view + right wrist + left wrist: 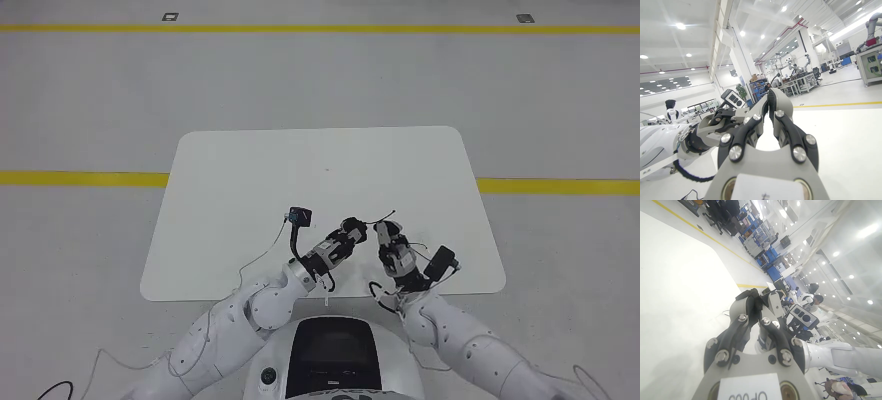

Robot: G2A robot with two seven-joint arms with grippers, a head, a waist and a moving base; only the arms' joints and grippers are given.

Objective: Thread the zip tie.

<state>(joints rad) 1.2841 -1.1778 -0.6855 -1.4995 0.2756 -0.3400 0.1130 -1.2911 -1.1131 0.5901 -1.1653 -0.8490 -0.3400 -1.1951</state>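
A thin black zip tie [774, 79] sticks out past the tips of my right gripper [769, 92], which is shut on it; its small head points away from the wrist. From above, the zip tie [386, 215] is a short dark line rising from the right gripper [384, 233]. My left gripper [352, 232] hovers just beside it, a little above the white table [320, 170] near its front edge. In the left wrist view the left gripper [756, 298] has its black pads pressed together, and I cannot make out anything between them.
The white table [677, 275] stretches bare beyond both grippers, with rounded corners. The left arm's wrist camera [804, 317] hangs close behind the left gripper. Yellow floor lines [90, 178] run past the table's sides.
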